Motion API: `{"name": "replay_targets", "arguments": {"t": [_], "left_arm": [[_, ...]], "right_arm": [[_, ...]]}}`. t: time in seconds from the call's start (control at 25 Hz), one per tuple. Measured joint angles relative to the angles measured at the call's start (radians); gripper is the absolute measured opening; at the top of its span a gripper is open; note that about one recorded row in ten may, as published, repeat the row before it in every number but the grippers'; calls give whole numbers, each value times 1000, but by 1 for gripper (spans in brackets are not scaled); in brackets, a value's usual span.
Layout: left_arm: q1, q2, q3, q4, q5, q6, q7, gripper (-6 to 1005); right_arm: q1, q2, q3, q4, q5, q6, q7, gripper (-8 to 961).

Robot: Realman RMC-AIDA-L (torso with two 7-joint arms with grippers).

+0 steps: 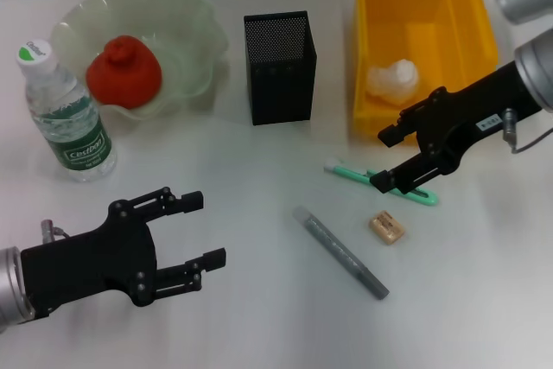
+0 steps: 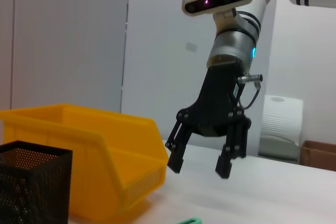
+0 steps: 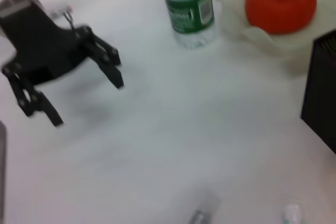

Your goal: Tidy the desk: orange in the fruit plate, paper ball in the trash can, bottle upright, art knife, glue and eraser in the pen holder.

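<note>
Over the green art knife (image 1: pixel 380 181) on the desk (image 1: pixel 259 317), my right gripper (image 1: pixel 386 158) hangs with fingers spread, holding nothing. Just beside the knife lie the eraser (image 1: pixel 387 227) and the grey glue (image 1: pixel 340 251) stick. My left gripper (image 1: pixel 204 229) hovers near the desk's front, fingers apart and empty. Behind it the bottle (image 1: pixel 64 112) stands upright next to the plate (image 1: pixel 186 19), which holds the orange (image 1: pixel 123 71). Farther right the holder (image 1: pixel 279 66) stands by the can (image 1: pixel 423 2), with the paper ball (image 1: pixel 392 79) inside the can
</note>
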State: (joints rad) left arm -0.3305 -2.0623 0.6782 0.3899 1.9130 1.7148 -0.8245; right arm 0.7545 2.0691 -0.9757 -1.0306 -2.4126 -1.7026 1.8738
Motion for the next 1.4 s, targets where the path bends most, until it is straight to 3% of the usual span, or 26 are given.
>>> {"name": "replay_targets", "arguments": {"t": [0.2, 0.68, 1.4], "left_arm": [[-1, -4, -9, -11, -3, -5, 0, 763], [-1, -3, -39, -31, -4, -8, 1, 762], [-1, -1, -38, -31, -11, -8, -1, 758]], "right_arm": [[32, 10, -69, 3, -47, 52, 34, 760], [23, 17, -279, 67, -32, 244, 88, 759], [22, 19, -329, 109, -19, 331, 90, 755]]}}
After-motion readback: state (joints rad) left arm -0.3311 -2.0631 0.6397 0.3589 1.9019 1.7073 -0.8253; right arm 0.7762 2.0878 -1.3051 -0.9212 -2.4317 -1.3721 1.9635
